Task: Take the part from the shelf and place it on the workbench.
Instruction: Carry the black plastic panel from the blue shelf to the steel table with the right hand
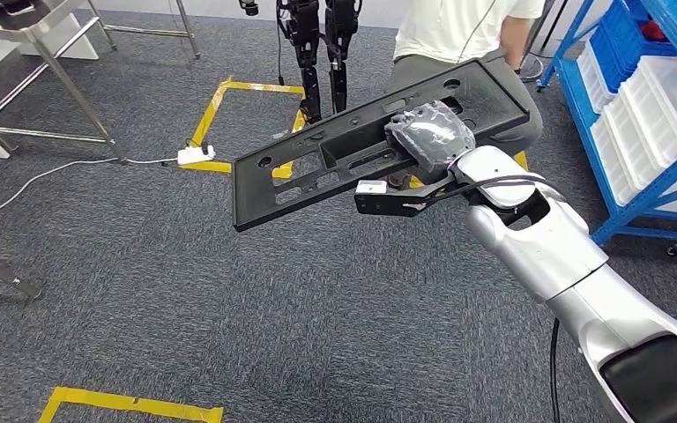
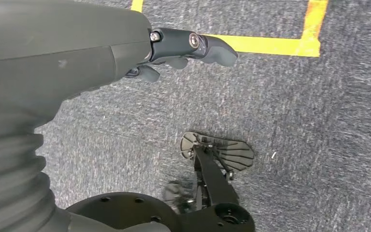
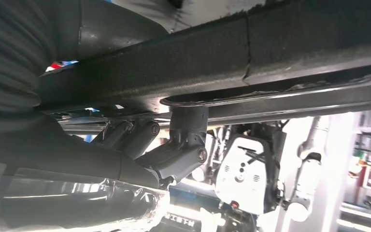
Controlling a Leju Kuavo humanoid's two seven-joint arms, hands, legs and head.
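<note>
Up in the air over the grey carpet point(image 1: 141, 291), the right hand point(image 1: 430, 134) grips the long black part point(image 1: 335, 145) near its right end. Behind it stands a person point(image 1: 458, 35). The left hand point(image 2: 183, 53) holds nothing, its fingers loosely bent.

The silver right arm reaches forward and up from the lower right, its wrapped right hand point(image 1: 429, 134) gripping the black part point(image 1: 335, 150), fingers point(image 3: 186, 145) pressed beneath it. The left hand point(image 2: 183, 50) hangs toward the floor, fingers loosely curled, holding nothing.
</note>
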